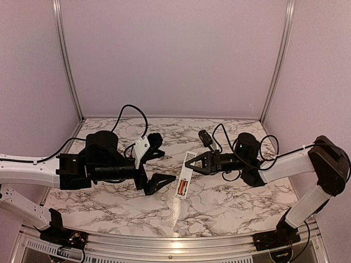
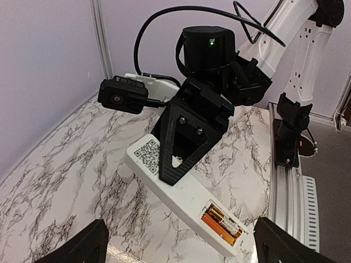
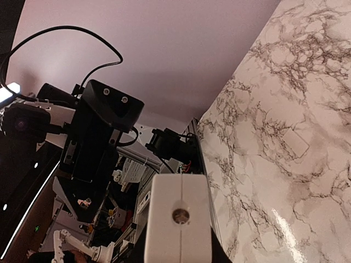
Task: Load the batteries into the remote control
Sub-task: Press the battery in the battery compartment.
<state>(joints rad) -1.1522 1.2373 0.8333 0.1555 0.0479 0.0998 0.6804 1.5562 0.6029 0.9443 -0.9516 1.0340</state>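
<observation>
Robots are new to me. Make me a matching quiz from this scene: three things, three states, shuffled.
Things:
1. batteries
2. right gripper
3. left gripper

States:
A. open, holding nothing
B. clamped on the remote control
C. lying in the remote control's open compartment

Pairs: 1-C, 2-B, 3-A

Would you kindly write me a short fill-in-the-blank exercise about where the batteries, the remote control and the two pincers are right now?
1. The batteries lie in the remote control's uncovered ____.
2. The right pincer is ____ on the remote control.
3. The left pincer is ____ and holds nothing.
Missing words: compartment; shut; open.
</observation>
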